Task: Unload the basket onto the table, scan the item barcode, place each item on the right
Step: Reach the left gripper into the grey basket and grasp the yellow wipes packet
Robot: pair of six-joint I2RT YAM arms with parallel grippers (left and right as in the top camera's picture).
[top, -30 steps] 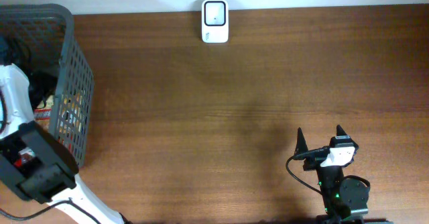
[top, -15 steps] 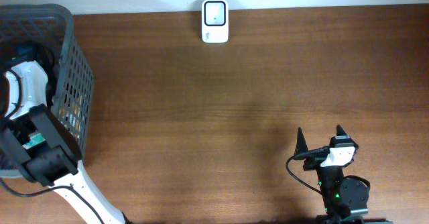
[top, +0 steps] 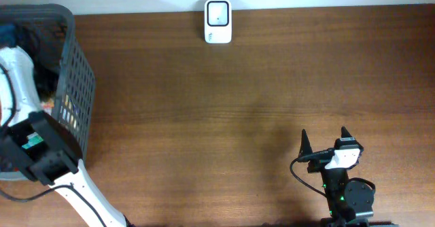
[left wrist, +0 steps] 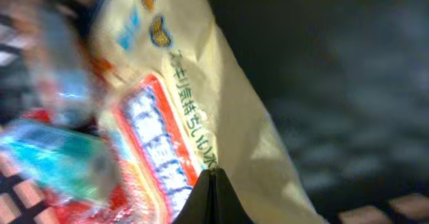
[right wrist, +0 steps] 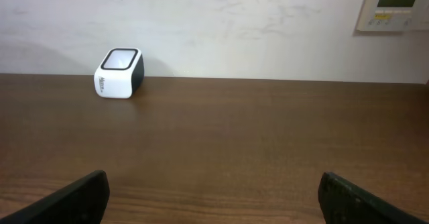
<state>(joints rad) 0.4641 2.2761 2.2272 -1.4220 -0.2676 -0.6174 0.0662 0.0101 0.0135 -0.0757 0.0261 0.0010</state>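
The left arm (top: pixel 19 74) has shifted toward the outer side of the basket (top: pixel 76 84) since a moment ago, and its jaws have snapped together. It is reaching down into the grey mesh basket at the far left of the table (top: pixel 204 118). In the wrist view the left gripper (left wrist: pixel 213 180) is sitting fully closed, tips meeting right at the lower edge of a cream snack packet (left wrist: pixel 201 83) with red and blue print. Whether any wrapper is actually caught between them is not clear. That packet is lying tilted in the basket, with a teal packet (left wrist: pixel 60 160) blurred beside it on the left.

Moving across, the white scanner (top: pixel 218 21) is standing at the far edge of the table, against the wall, well apart from the basket.

Over on the right, the right gripper (top: pixel 324 135) is waiting near the front edge with jaws spread wide and nothing between them, facing the scanner from across the bare wood.
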